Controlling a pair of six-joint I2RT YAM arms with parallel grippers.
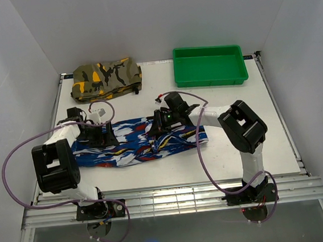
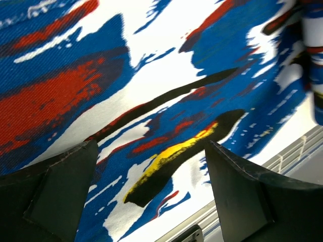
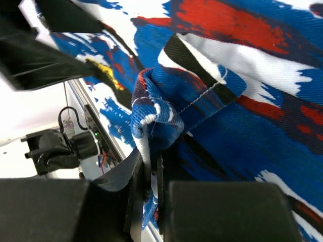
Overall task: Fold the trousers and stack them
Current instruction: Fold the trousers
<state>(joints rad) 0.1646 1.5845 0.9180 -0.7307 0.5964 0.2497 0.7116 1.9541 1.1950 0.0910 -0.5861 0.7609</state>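
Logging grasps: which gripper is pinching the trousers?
The right gripper, shut on a bunched fold of the trousers; the left gripper stands open over them.

A robotics lab test cell: plain white walls (image 1: 157, 18) box in a white table (image 1: 172, 171) edged with aluminium rails (image 1: 175, 202).

Printed cloth, matt plastic and bare metal were recorded.

The trousers (image 1: 135, 143) were shown as woven cloth with a fine diagonal rib, matt throughout, the printed colours lying flat and the hem sewn with white thread. The camouflage garment (image 1: 106, 79) was likewise seen as matt cloth, softly creased. The green tray (image 1: 209, 65) was rendered as smooth plastic with a slight sheen. The table (image 1: 233, 148) was given a white, smooth, matt top, edged at the near side by ribbed silvery metal rails (image 1: 175, 200). The fingers of the left gripper (image 2: 150, 156) and the right gripper (image 3: 154, 176) were seen as matt black plastic.
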